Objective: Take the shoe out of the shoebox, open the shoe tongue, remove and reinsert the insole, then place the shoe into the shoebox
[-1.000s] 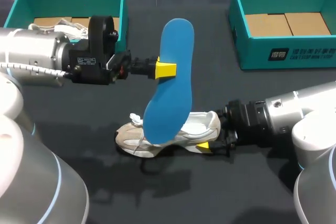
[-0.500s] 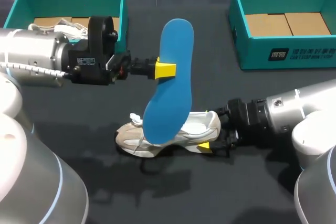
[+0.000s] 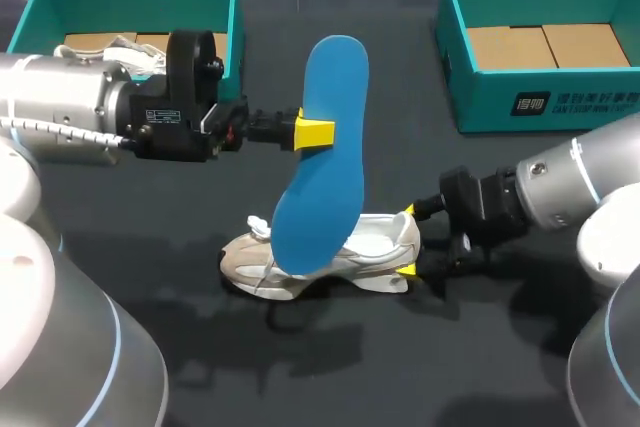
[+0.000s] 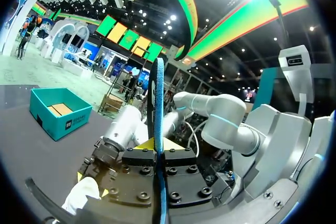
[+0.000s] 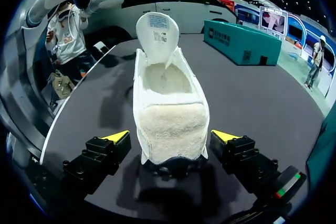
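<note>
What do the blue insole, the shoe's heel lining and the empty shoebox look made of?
Insole: probably foam, matte blue; thin edge, keeps its shape upright.
Heel lining: cream fleecy textile, nubbly pile.
Shoebox: cardboard, teal outside, with plain brown flaps inside.

The blue insole (image 3: 322,157) stands upright in the air with its narrow end up, pinched at one edge by the left gripper (image 3: 314,133), and its wide end is well clear of the shoe (image 3: 385,237). The white and beige shoe sits on its sole on the table, tongue lifted. The teal left shoebox (image 3: 130,2) and right shoebox (image 3: 480,107) stand open, well apart from the shoe.
</note>
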